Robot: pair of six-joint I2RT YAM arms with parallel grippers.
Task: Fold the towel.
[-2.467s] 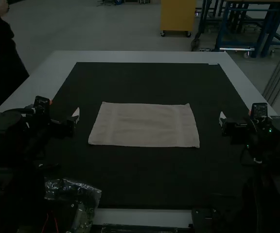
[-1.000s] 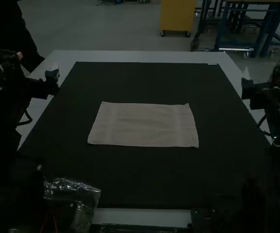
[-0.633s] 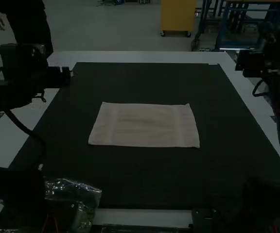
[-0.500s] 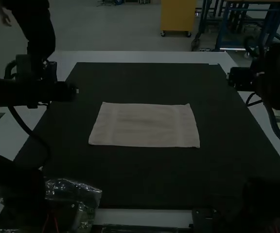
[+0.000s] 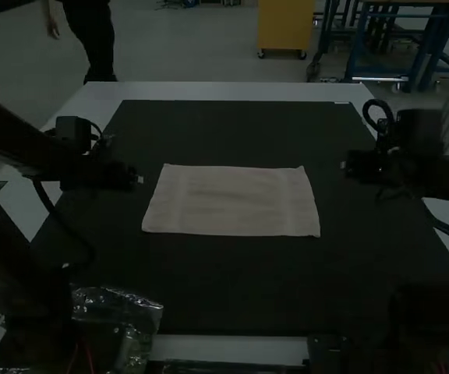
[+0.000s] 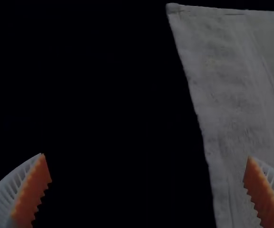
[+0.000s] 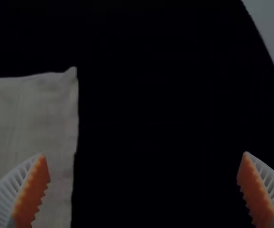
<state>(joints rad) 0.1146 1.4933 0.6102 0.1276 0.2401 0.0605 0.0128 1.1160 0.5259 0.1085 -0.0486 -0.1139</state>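
Evidently the folding has yet to begin: the pale towel [image 5: 231, 200] lies spread flat on the dark mat [image 5: 209, 280] in the middle of the bench [image 5: 217, 91], its long sides running across between the two arms. No crease or turned-back edge shows, though the pictures cannot settle whether a second layer lies beneath. A faint woven band [image 5: 179, 199] runs beside each short side, and the outline is close to square at the corners, with one far corner [image 7: 72, 72] slightly peaked.

The left gripper [image 6: 146, 156] is released, its fingers wide apart, near the towel's left short side. The right gripper [image 7: 144, 154] is likewise released, its fingers spread, by the right short side. Neither grasps any cloth. A clear plastic bag [image 5: 123, 300] sits at the near left of the bench, apart from the towel.

As far as can be judged, all of the work is left: each gripper probably needs to close on a corner or edge at its own side, then the pair lift and carry that edge over evenly. Pinching only one side, or unequal lifting, could skew the fold or drag the towel.
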